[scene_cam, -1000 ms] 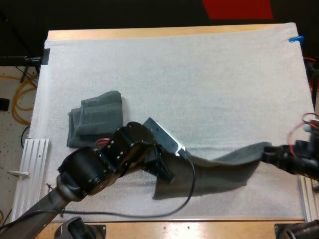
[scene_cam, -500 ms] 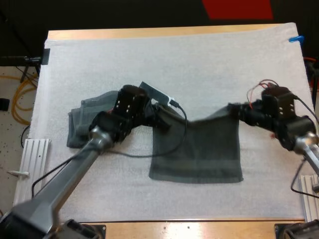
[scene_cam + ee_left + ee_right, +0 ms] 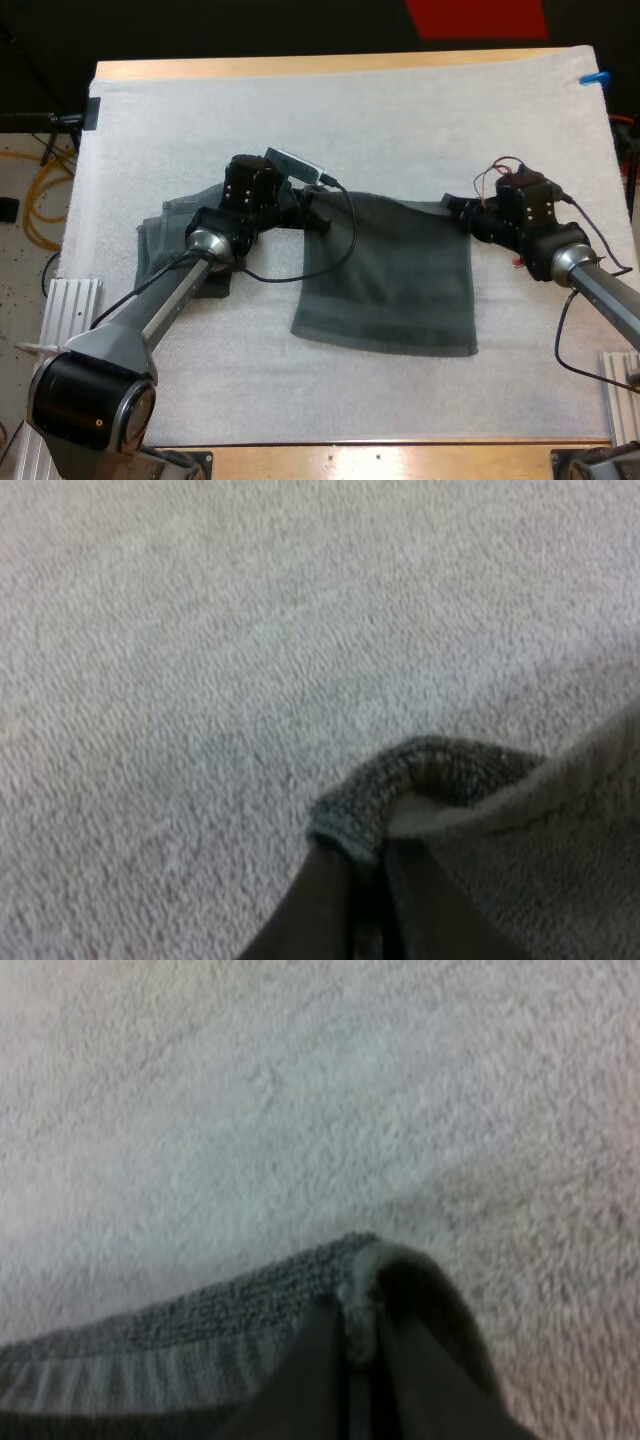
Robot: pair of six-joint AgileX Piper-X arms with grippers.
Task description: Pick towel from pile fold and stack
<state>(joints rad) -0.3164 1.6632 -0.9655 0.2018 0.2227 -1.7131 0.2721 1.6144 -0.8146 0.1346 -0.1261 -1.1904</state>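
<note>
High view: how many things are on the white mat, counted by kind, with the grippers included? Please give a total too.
Spread dark grey-green towel: 1
Folded dark grey-green towel pile: 1
Black two-finger grippers: 2, the left gripper and the right gripper, each shut on a far corner of the spread towel
Total: 4

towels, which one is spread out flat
The middle towel, its far corners pinched in both arms' jaws; the folded towel lies bunched beneath the left arm.
</note>
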